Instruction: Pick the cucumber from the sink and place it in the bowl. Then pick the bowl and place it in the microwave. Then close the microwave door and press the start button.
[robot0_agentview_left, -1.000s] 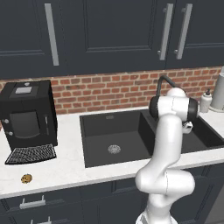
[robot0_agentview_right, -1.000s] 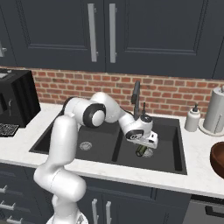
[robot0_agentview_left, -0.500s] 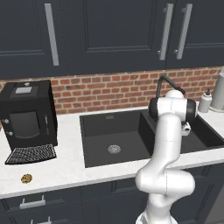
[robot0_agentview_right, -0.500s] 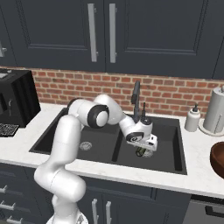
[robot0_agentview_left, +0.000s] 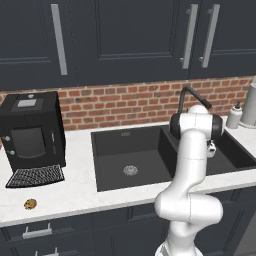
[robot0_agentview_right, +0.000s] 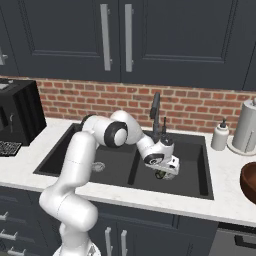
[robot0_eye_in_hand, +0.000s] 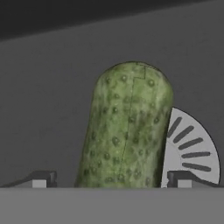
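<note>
Down in the right basin of the sink (robot0_agentview_right: 197, 172), the gripper (robot0_eye_in_hand: 111, 178) hangs open astride the cucumber (robot0_eye_in_hand: 126, 127), beside the drain (robot0_eye_in_hand: 191, 148). Step in hand looks like the first pick; next, close squarely on it.

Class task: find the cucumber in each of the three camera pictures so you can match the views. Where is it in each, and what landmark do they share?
Left base view: the cucumber cannot be made out; the arm covers that part of the sink.
Right base view: only a dark sliver under the pincer, in the right basin.
Hand view: cucumber fills the centre, overlapping the round drain.
Shared landmark: the sink itself.
</note>
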